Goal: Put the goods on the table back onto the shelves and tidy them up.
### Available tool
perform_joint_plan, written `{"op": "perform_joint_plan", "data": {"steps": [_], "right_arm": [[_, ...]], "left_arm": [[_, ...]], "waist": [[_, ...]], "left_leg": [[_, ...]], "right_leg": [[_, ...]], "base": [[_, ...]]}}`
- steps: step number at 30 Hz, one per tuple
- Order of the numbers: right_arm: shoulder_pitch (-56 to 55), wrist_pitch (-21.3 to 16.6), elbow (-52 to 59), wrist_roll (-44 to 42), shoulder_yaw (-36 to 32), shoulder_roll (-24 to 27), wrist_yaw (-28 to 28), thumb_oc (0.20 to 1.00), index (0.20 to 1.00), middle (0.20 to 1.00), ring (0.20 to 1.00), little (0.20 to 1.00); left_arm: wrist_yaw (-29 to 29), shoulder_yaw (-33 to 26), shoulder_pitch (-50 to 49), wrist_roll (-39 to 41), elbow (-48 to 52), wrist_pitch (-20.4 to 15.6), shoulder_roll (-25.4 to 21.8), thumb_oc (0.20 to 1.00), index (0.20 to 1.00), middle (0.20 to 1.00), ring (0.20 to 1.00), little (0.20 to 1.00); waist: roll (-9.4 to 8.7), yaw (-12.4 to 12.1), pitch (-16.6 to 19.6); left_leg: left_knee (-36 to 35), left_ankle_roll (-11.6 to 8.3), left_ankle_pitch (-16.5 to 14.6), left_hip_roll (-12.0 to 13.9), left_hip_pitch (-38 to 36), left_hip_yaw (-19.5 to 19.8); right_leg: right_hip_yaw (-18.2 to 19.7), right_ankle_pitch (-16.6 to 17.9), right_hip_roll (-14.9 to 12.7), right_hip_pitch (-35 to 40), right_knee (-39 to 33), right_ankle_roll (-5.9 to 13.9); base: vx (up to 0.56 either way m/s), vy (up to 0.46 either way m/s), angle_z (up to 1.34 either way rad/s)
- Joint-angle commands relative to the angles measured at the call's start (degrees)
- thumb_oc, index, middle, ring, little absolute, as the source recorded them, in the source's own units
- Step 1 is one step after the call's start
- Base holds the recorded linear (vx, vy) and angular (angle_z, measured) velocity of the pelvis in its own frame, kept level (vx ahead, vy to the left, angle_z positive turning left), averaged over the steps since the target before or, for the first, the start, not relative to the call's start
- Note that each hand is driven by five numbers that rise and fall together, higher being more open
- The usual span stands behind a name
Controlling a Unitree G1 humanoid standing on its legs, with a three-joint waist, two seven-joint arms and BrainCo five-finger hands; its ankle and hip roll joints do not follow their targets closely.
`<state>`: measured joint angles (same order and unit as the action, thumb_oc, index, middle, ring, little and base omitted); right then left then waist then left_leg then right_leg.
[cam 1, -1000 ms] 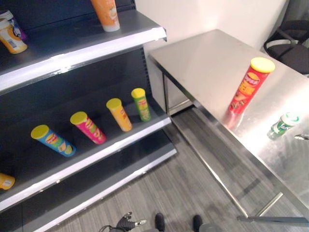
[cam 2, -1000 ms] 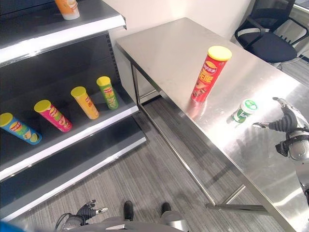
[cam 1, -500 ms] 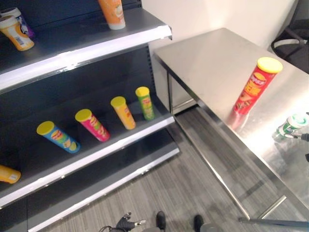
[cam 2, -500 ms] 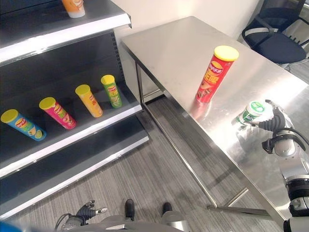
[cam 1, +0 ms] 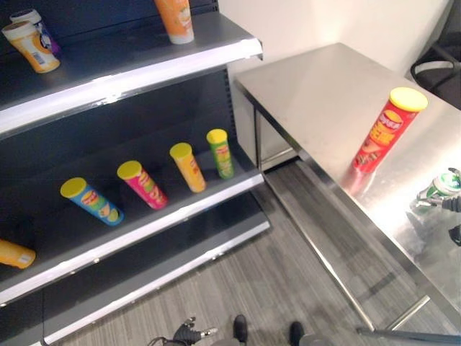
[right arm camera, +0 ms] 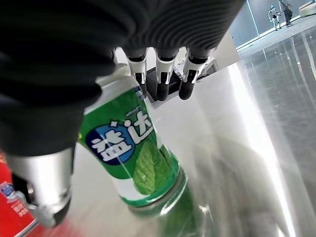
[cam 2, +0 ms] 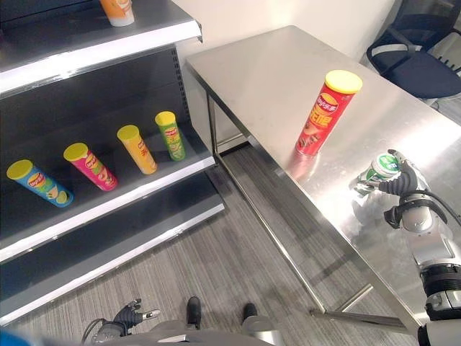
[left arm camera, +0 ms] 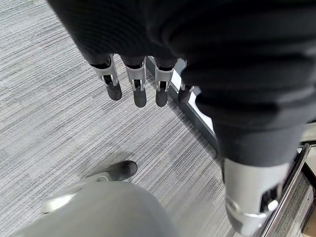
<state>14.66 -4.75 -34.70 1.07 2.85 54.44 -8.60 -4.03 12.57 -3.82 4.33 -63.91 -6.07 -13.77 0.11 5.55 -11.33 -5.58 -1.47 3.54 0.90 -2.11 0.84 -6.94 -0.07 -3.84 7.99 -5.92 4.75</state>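
Fingers (right arm camera: 158, 81) of the right hand (cam 2: 400, 186) reach over the green bottle (right arm camera: 136, 158) on the table (cam 2: 274, 72), thumb beside it, not yet closed. Close low round the body, keep it upright, avoid the red can (cam 2: 323, 112). Left hand (left arm camera: 138, 79) hangs relaxed.

Part of the green bottle (cam 2: 382, 167) on the steel table (cam 2: 288, 79) was covered by the right hand (cam 2: 400, 182), but it wasn't actually gripped yet tbh. Beside the table, the black chair (cam 2: 418, 68) was cut off at the edge. On the shelf unit (cam 1: 144, 61), the orange can (cam 1: 16, 254) was clipped, and the upper orange tube (cam 1: 176, 20) lost its top.
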Motion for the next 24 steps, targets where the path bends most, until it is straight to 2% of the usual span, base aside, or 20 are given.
{"op": "perform_joint_plan", "data": {"steps": [1, 3, 5, 6, 7, 16, 20, 22, 23, 24], "right_arm": [[6.0, -0.8, -1.3, -2.1, 1.6, 0.9, -1.8, 1.0, 1.0, 1.0, 1.0, 1.0], [6.3, -0.8, -1.5, -1.9, 1.9, 0.8, -2.0, 1.0, 1.0, 1.0, 1.0, 1.0], [6.4, -0.8, -1.3, -1.8, 2.1, 0.8, -2.1, 0.42, 0.42, 0.42, 0.42, 0.42], [6.6, -0.7, -1.3, -1.5, 2.2, 0.6, -2.3, 0.244, 0.244, 0.244, 0.244, 0.244], [6.6, -0.8, -1.4, -1.5, 2.1, 0.4, -2.7, 0.2, 0.2, 0.2, 0.2, 0.2], [4.0, -1.2, 2.5, -0.4, -0.6, 0.9, -3.6, 0.2, 0.2, 0.2, 0.2, 0.2], [0.6, -2.0, 8.7, -0.4, -5.2, 0.8, -4.7, 0.2, 0.2, 0.2, 0.2, 0.2], [-1.8, -2.8, 14.3, -0.5, -8.5, 0.6, -5.0, 0.2, 0.2, 0.2, 0.2, 0.2], [-3.7, -4.6, 20.0, -1.7, -12.3, 0.3, -5.5, 0.2, 0.2, 0.2, 0.2, 0.2], [-4.0, -4.5, 20.2, -1.7, -12.6, 0.3, -5.5, 0.2, 0.2, 0.2, 0.2, 0.2]], "left_arm": [[-0.7, 0.7, 3.2, 1.8, -1.3, -0.7, -2.0, 1.0, 1.0, 1.0, 1.0, 1.0], [-0.8, 0.8, 3.2, 1.7, -1.4, -0.6, -2.0, 1.0, 1.0, 1.0, 1.0, 1.0], [-0.8, 0.8, 3.2, 1.7, -1.3, -0.6, -2.0, 1.0, 1.0, 1.0, 1.0, 1.0], [-0.9, 0.8, 3.2, 1.8, -1.3, -0.6, -1.9, 1.0, 1.0, 1.0, 1.0, 1.0], [-1.0, 0.9, 3.2, 1.7, -1.1, -0.6, -2.0, 1.0, 1.0, 1.0, 1.0, 1.0], [-1.3, 0.2, 3.3, 1.4, -1.1, -0.5, -1.9, 1.0, 1.0, 1.0, 1.0, 1.0], [-1.5, -0.8, 3.3, 1.1, -1.0, -0.4, -1.7, 1.0, 1.0, 1.0, 1.0, 1.0], [-1.7, -1.4, 3.4, 0.9, -0.9, -0.4, -1.5, 1.0, 1.0, 1.0, 1.0, 1.0], [-1.7, -2.2, 3.5, 0.4, -0.3, -0.4, -1.5, 1.0, 1.0, 1.0, 1.0, 1.0], [-1.7, -2.1, 3.5, 0.4, -0.3, -0.4, -1.5, 1.0, 1.0, 1.0, 1.0, 1.0]], "waist": [[-1.81, -2.4, 0.0], [-1.84, -2.5, 0.1], [-1.86, -2.6, 0.1], [-1.82, -2.6, 0.1], [-1.85, -2.6, 0.1], [-1.91, -2.4, 0.0], [-1.92, -2.0, 0.1], [-1.94, -1.6, 0.1], [-1.83, -1.3, 0.1], [-1.83, -1.4, 0.1]], "left_leg": [[3.5, -4.56, -7.9, 5.6, -2.9, -2.2], [3.4, -4.57, -7.9, 5.6, -2.9, -2.1], [3.4, -4.58, -7.9, 5.6, -2.9, -2.1], [3.4, -4.57, -7.9, 5.6, -2.9, -2.1], [3.5, -4.56, -8.0, 5.6, -2.9, -2.0], [3.5, -4.72, -8.1, 5.9, -3.3, -2.1], [3.6, -4.83, -8.2, 6.1, -3.4, -2.2], [3.7, -4.92, -8.4, 6.3, -3.6, -2.2], [4.1, -5.08, -8.5, 6.7, -3.6, -2.2], [4.1, -5.09, -8.5, 6.7, -3.6, -2.2]], "right_leg": [[-2.0, -8.0, -3.4, -0.4, 4.8, 3.05], [-2.1, -8.0, -3.4, -0.3, 4.7, 3.02], [-2.2, -8.0, -3.4, -0.2, 4.7, 3.0], [-2.4, -8.1, -3.3, -0.2, 4.7, 2.99], [-2.4, -8.1, -3.3, -0.2, 4.7, 2.94], [-2.5, -8.4, -3.2, 0.2, 4.7, 2.84], [-2.5, -8.7, -3.0, 0.3, 4.9, 2.73], [-2.5, -8.9, -2.9, 0.4, 5.1, 2.63], [-2.4, -9.5, -2.6, 0.4, 5.5, 2.45], [-2.4, -9.5, -2.6, 0.4, 5.5, 2.45]], "base": [[0.0, 0.0, 0.0], [0.0, 0.0, 0.0], [0.0, 0.0, 0.0], [0.0, 0.0, 0.0], [0.0, 0.0, 0.0], [0.0, 0.0, 0.0], [0.0, 0.0, 0.0], [-0.01, -0.03, 0.0], [-0.01, -0.05, 0.0], [-0.01, -0.077, 0.02]]}}
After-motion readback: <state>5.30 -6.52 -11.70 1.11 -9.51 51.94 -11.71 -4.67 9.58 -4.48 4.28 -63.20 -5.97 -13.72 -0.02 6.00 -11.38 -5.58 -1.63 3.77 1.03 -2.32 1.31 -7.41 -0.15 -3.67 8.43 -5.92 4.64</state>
